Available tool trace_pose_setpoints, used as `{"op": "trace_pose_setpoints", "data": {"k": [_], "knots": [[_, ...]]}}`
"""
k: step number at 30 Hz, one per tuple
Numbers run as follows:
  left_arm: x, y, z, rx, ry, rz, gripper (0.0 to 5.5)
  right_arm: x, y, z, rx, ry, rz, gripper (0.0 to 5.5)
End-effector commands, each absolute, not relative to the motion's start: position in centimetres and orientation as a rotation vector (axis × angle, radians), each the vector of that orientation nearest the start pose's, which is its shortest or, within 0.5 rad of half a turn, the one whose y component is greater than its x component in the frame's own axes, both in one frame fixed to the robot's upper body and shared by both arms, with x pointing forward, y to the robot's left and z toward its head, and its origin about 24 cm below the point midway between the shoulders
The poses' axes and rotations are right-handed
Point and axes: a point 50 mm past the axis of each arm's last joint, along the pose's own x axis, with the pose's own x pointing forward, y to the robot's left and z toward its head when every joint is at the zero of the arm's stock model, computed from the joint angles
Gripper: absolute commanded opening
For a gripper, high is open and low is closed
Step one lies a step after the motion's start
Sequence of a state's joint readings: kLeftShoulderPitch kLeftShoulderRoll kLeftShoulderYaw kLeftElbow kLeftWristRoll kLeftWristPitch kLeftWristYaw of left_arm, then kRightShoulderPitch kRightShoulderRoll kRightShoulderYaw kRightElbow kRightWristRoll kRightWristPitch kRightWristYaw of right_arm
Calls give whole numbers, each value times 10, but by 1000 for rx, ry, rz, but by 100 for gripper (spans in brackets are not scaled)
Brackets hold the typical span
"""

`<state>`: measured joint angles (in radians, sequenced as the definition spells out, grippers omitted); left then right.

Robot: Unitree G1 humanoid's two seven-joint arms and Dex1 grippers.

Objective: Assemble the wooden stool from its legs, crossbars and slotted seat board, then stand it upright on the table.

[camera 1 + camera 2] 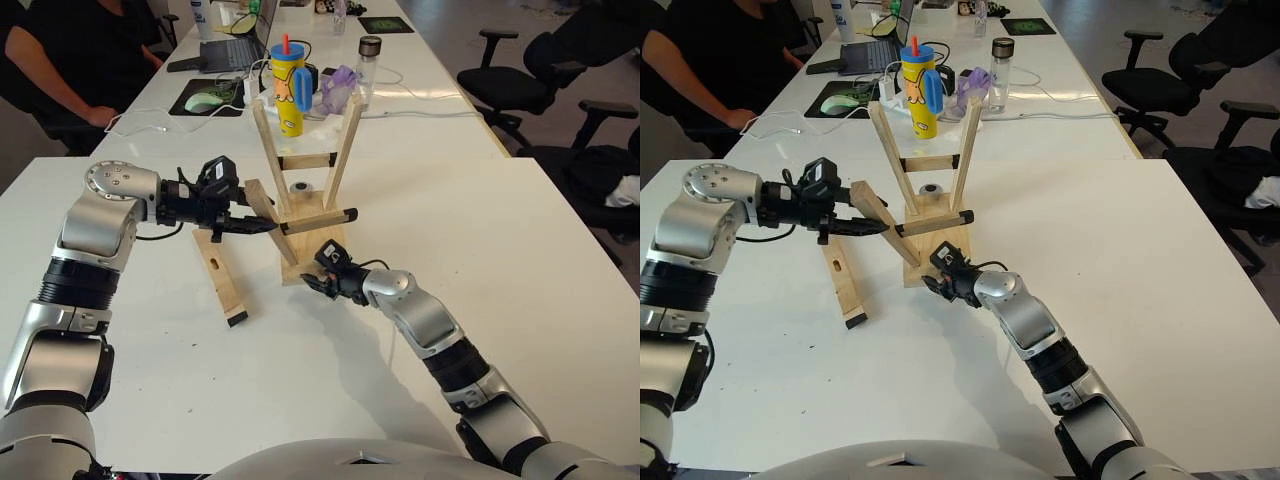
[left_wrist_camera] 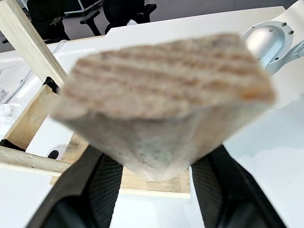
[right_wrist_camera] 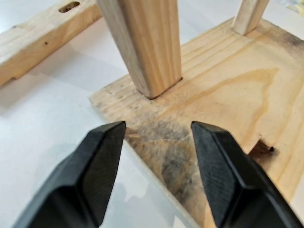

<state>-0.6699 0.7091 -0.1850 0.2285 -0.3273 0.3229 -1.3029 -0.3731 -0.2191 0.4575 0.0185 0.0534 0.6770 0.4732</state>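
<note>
Right wrist view: the right gripper (image 3: 156,130) holds its black fingers apart just over the near edge of the oblong pale-wood seat board (image 3: 228,95), whose grain carries dark stains. That board lies flat on the white worktop (image 1: 500,250), with the stool upside down on it. Near the board's front corner a tilted square-section wooden leg (image 1: 286,246) is set into it, and the left gripper (image 1: 258,225) is clamped on the leg's upper part. Left of the board, a loose slotted wooden leg (image 1: 222,282) lies flat. At the board's far side two legs (image 1: 268,150) rise, joined by a short crossbar (image 1: 305,160). Beyond the board stands a yellow cup (image 1: 288,95).
</note>
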Motion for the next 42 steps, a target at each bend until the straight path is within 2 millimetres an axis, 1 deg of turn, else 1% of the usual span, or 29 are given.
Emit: {"op": "trace_pose_setpoints", "data": {"k": [1,5,8,10,11,12,13,14,15,18,19,20,22,24,25,27,28,29,30,31,33,34,35,36,37,39,40,41,42], "knots": [[316,194,129,304,367,-1251,248,249,-84,-7,-350,789,828,251],[323,204,140,305,325,-1175,306,246,-86,-10,-351,796,826,251],[318,214,158,295,296,-1162,353,246,-89,-12,-354,797,810,251],[306,232,171,309,317,-1159,382,245,-88,-13,-341,792,814,251],[301,244,179,313,322,-1137,398,244,-88,-13,-335,790,819,251],[298,256,188,319,310,-1096,401,244,-87,-14,-336,785,826,251],[295,266,200,308,285,-1066,401,243,-87,-15,-334,782,825,251],[291,270,214,285,244,-1061,401,242,-87,-15,-332,780,825,251],[288,268,234,234,160,-1072,401,241,-87,-16,-332,780,826,251],[283,245,305,27,-226,-1118,401,241,-88,-18,-332,780,820,251],[283,236,323,-42,-343,-1115,401,241,-88,-19,-335,778,820,251],[285,227,333,-93,-422,-1101,401,241,-87,-19,-333,776,820,251],[290,206,334,-159,-481,-1084,401,242,-86,-20,-332,773,827,251],[296,187,327,-213,-491,-1063,401,242,-84,-21,-337,772,834,251],[298,180,320,-244,-479,-1057,401,242,-84,-22,-341,774,839,251],[304,168,298,-261,-392,-1038,401,242,-82,-22,-344,774,844,251],[313,161,269,-200,-232,-991,401,242,-82,-22,-346,773,845,251],[319,158,244,-117,-117,-942,401,242,-81,-22,-347,771,847,251],[322,156,214,-23,17,-914,401,242,-80,-21,-348,769,848,251],[320,155,191,13,106,-909,401,243,-79,-21,-349,768,849,251],[313,155,167,116,196,-920,401,244,-79,-21,-353,767,850,251],[311,154,162,157,202,-924,401,245,-80,-21,-358,767,844,251],[311,153,161,180,198,-924,401,245,-81,-21,-360,767,839,251],[312,151,169,189,153,-920,401,246,-81,-21,-361,767,837,251],[315,149,181,174,98,-908,401,247,-81,-21,-361,765,836,251],[323,152,213,120,-54,-837,401,247,-82,-20,-356,761,830,251],[326,156,229,67,-120,-793,420,247,-82,-20,-357,758,828,251],[326,162,241,36,-171,-755,429,248,-82,-20,-362,750,826,251],[327,171,250,19,-215,-684,441,248,-83,-20,-365,742,822,251]]}}
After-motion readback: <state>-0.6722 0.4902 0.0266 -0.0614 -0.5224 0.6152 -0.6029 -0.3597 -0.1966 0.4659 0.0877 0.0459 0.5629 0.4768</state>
